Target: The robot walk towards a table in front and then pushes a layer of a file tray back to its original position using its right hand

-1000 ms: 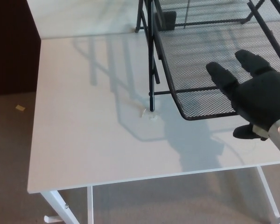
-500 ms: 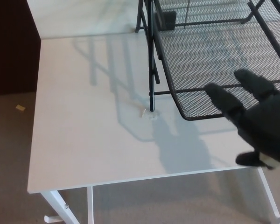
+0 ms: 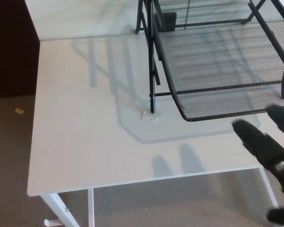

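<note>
Hovering right hand (image 3: 270, 156) near tray (image 3: 217, 75)

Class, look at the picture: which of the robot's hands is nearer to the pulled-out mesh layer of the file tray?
Right. The right hand hangs just below the front edge of the mesh layer, fingers apart, not touching it. The left hand is out of view.

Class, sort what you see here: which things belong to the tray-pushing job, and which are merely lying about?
Belong to the job:
pulled-out mesh layer
tray frame
right hand
table

Lying about:
small white scrap on the table
yellowish scrap on the floor
</note>
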You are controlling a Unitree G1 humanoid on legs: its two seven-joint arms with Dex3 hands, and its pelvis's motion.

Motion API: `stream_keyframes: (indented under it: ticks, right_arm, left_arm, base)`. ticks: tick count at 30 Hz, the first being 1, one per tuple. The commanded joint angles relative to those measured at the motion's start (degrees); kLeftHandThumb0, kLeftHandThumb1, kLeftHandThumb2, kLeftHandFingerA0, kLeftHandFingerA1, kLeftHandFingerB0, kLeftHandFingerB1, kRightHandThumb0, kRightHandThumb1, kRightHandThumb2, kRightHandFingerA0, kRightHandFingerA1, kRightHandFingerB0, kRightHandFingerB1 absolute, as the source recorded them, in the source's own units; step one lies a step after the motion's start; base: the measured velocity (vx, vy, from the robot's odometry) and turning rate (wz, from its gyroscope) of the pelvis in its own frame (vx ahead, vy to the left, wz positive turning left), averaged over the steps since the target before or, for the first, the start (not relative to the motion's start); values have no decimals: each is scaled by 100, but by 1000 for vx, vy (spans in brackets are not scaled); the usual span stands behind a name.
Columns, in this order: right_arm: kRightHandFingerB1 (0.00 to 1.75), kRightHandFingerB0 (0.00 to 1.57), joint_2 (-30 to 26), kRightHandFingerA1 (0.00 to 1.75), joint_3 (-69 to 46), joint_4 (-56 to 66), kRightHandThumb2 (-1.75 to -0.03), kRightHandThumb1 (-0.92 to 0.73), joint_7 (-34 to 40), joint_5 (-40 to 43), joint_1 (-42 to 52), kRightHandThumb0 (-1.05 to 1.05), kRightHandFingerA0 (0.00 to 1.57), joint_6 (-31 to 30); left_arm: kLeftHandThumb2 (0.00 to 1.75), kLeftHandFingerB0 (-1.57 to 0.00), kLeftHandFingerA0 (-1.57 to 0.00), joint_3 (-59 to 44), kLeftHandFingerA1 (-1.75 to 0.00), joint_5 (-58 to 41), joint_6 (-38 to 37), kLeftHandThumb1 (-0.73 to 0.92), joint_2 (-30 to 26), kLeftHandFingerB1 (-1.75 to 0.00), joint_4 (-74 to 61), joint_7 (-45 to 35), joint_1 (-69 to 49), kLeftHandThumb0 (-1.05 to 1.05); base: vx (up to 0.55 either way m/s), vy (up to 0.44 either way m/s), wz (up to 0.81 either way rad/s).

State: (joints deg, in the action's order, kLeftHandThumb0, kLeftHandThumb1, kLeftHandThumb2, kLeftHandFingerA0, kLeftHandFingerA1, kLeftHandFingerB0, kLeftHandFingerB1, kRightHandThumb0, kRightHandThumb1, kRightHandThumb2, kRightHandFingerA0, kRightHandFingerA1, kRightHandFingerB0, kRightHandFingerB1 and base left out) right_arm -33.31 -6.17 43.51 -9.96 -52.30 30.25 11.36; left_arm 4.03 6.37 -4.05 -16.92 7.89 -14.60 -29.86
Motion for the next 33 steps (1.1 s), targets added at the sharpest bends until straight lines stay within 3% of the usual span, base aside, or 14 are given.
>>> stream_keyframes:
  ticks: [1, 7, 11, 12, 15, 16, 18, 19, 20, 21, 22, 23, 24, 33]
  right_arm:
    - [0, 0, 446, 0, -771, 391, -74, -45, 1138, 846, 1526, -76, 0, 1301]
    - [0, 0, 1385, 0, -702, -659, -79, -51, 2193, 1743, 2531, -75, 0, 2410]
    - [16, 0, 1919, 17, -20, -1663, -84, -52, 1352, 3244, 2129, -55, 1, 1874]
    - [16, 4, 2208, 29, 84, -2176, -68, -66, 959, 3709, 1838, -50, 5, 1409]
    - [23, 8, 2632, 41, 50, -3371, -71, -63, 451, 4346, 1191, -54, 8, 1023]
    - [50, 0, 2703, 51, 7, -3707, -103, -55, 393, 4355, 1099, -30, 0, 1005]
    - [50, 0, 2789, 52, -102, -4315, -102, -54, 256, 4366, 839, -30, 1, 993]
    - [30, 14, 2773, 46, -177, -4816, -62, -67, 199, 4251, 660, -50, 15, 1006]
    - [30, 14, 2772, 48, -202, -4927, -61, -66, 160, 4240, 593, -49, 16, 984]
    - [43, 9, 2772, 57, -232, -5005, -78, -51, 85, 4203, 506, -53, 18, 839]
    - [43, 9, 2771, 57, -246, -5015, -78, -51, 48, 4154, 478, -53, 18, 718]
    - [33, 12, 2754, 54, -254, -5107, -61, -66, -10, 4139, 402, -49, 20, 671]
    - [43, 8, 2750, 58, -276, -5194, -79, -52, -90, 4174, 380, -54, 16, 659]
    - [44, 6, 2751, 58, -284, -5783, -79, -51, -360, 4191, 526, -55, 15, 710]
  left_arm:
    - [61, -40, -49, 9, -40, 111, -11, 69, -92, -37, 89, 54, -80, -24]
    - [61, -38, -48, 7, -40, 137, -107, 70, -106, -37, 224, 72, -19, -23]
    - [61, -39, -48, -30, -40, 81, -100, 70, -45, -36, 319, 108, -9, -24]
    - [61, -38, -47, -49, -40, 47, -118, 70, -45, -36, 317, 89, -31, -25]
    - [61, -37, -48, -105, -40, -39, -156, 70, -28, -36, 353, 61, -55, -25]
    - [61, -37, -48, -127, -40, -55, -156, 70, -35, -36, 338, 58, -130, -26]
    - [61, -37, -48, -195, -41, -120, -213, 70, -40, -36, 448, 37, -87, -26]
    - [61, -37, -48, -291, -40, -208, -97, 70, -17, -37, 443, 44, -26, -24]
    - [61, -38, -48, -316, -40, -217, -67, 70, -20, -36, 445, 48, 19, -24]
    - [60, -35, -46, -379, -39, -278, 49, 70, -25, -35, 473, 12, 159, -24]
    - [60, -35, -46, -431, -39, -355, 163, 70, -19, -35, 503, -39, 264, -24]
    - [60, -35, -45, -466, -39, -405, 177, 70, -12, -36, 551, -65, 346, -24]
    - [62, -36, -46, -477, -40, -411, 144, 71, -4, -36, 592, -75, 357, -25]
    - [62, -35, -46, -736, -40, -544, 44, 71, -65, -36, 780, -199, 117, -24]
  base:
    - [0, 0, 0]
    - [0, 0, 0]
    - [0, 0, 0]
    - [0, 0, 0]
    - [0, 0, 0]
    - [0, 0, 0]
    - [0, 0, 0]
    - [0, 0, 0]
    - [0, 0, 0]
    - [0, 0, 0]
    - [0, 0, 0]
    - [0, 0, 0]
    - [0, 0, 0]
    - [0, 0, 0]
